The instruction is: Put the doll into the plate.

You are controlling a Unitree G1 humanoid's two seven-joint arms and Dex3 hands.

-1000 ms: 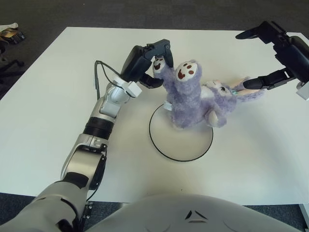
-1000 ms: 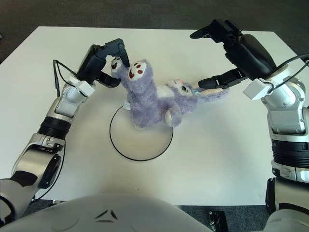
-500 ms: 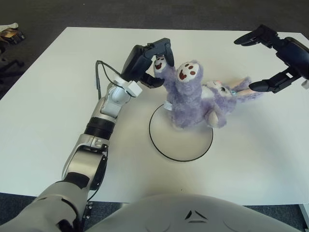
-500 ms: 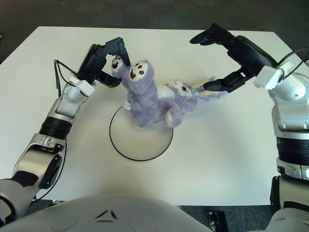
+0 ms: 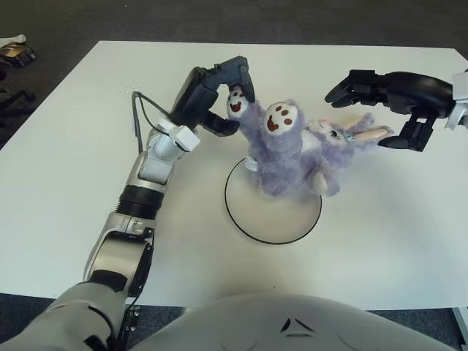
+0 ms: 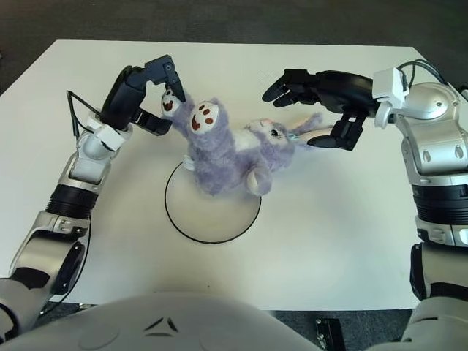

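A purple plush doll [image 5: 289, 157] lies on its back across the far rim of the white, black-edged plate [image 5: 273, 218]. Its legs point up and its head lies to the right, beyond the rim. My left hand [image 5: 231, 104] is at the doll's upper left and is shut on its left foot [image 5: 235, 103], with fingers above and thumb below. My right hand [image 6: 307, 113] hovers over the doll's head and ears [image 5: 363, 134], fingers spread wide, gripping nothing.
The white table [image 5: 88, 131] reaches the dark floor at the far and left edges. A black cable [image 5: 137, 117] loops off my left forearm. My own torso [image 5: 292, 322] fills the bottom of the view.
My right hand has swung left and turned, from the far right to above the doll's head. My left hand has pulled the foot slightly left and the doll has shifted a little.
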